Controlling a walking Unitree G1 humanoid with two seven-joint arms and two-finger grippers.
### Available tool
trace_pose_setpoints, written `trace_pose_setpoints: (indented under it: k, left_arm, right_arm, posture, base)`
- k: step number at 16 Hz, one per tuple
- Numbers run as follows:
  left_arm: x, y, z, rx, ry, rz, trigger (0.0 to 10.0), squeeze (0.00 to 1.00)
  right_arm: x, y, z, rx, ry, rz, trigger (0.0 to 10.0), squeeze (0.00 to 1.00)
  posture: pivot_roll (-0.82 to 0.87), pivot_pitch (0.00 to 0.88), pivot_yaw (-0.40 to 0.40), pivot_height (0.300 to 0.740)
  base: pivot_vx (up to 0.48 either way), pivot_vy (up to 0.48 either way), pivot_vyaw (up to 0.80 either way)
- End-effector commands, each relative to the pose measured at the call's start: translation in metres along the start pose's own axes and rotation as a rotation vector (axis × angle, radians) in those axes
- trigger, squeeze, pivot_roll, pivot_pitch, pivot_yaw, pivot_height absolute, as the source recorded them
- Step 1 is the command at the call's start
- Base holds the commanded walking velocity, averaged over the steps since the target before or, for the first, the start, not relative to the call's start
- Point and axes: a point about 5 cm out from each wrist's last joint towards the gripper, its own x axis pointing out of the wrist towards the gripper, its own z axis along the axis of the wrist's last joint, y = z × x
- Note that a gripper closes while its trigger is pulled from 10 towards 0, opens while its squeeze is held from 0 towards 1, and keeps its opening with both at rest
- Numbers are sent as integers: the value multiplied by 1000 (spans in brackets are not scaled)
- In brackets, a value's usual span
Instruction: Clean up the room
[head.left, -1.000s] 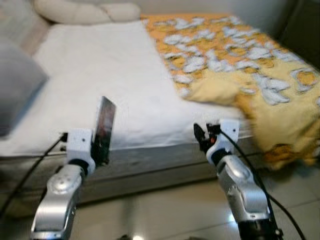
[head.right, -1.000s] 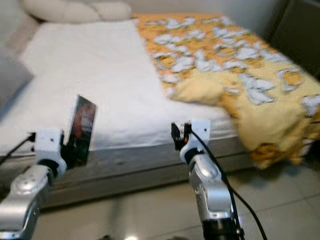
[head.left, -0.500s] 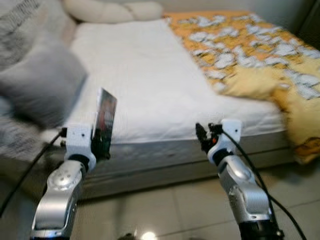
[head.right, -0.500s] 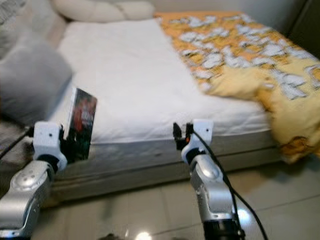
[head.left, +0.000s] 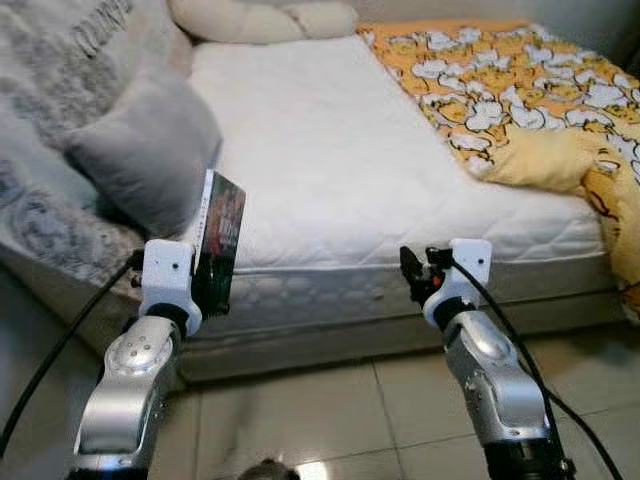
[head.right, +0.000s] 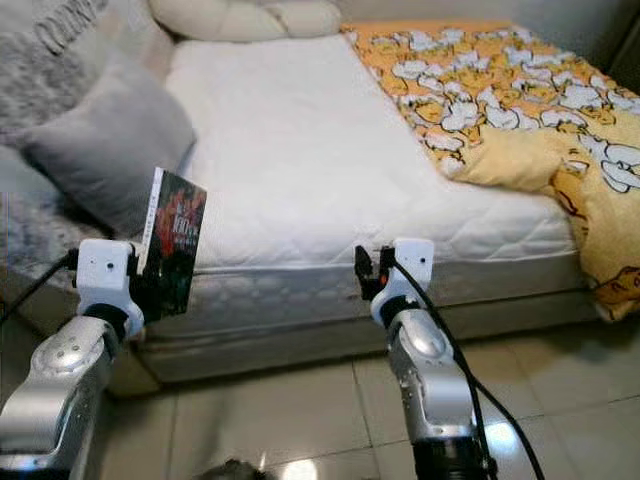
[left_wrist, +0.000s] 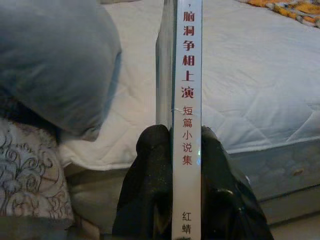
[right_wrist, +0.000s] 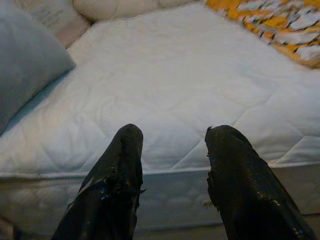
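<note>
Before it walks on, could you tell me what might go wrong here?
The left gripper pinches the upright book only at its bottom edge, so it might tip or slip while walking. The robot stands close to the bed, and the open right gripper could bump the mattress edge.

Book (left_wrist: 187, 115): spine cut off at 12 and 6 o'clock in the left wrist view; its lower part shows between the left gripper's fingers (left_wrist: 150, 190). Cover print (head.right: 180, 245) too small to read. Yellow blanket (head.left: 540, 110): cut off at 3 o'clock. Grey cushion (right_wrist: 25, 65): cut off at 9 o'clock in the right wrist view.
</note>
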Motion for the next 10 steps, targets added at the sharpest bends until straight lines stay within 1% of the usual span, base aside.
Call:
trace_pose_setpoints:
  k: [1,3,5,7,10]
  left_arm:
    - [3,-3,15,17,-72,-16,10000,0]
    - [4,-3,16,5,-74,-15,10000,0]
    - [6,-4,17,21,-73,-24,10000,0]
    - [7,-4,18,12,-80,-31,10000,0]
    - [8,-4,18,1,-77,-26,10000,0]
  right_arm:
    - [0,-5,-1,0,3,-25,10000,0]
    - [-1,-5,-1,2,1,-28,10000,0]
    - [-1,-5,-1,6,-1,-33,10000,0]
    - [-1,-6,-1,10,-3,-37,10000,0]
    - [-2,-6,1,12,-10,-34,10000,0]
  posture:
    - [-33,0,22,740]
    - [-34,0,27,740]
    - [-37,0,34,740]
    - [-41,0,40,740]
    - [-45,0,42,740]
  base:
    - [0,0,0]
    - [0,0,0]
    - [0,0,0]
    - [0,0,0]
    - [293,0,0]
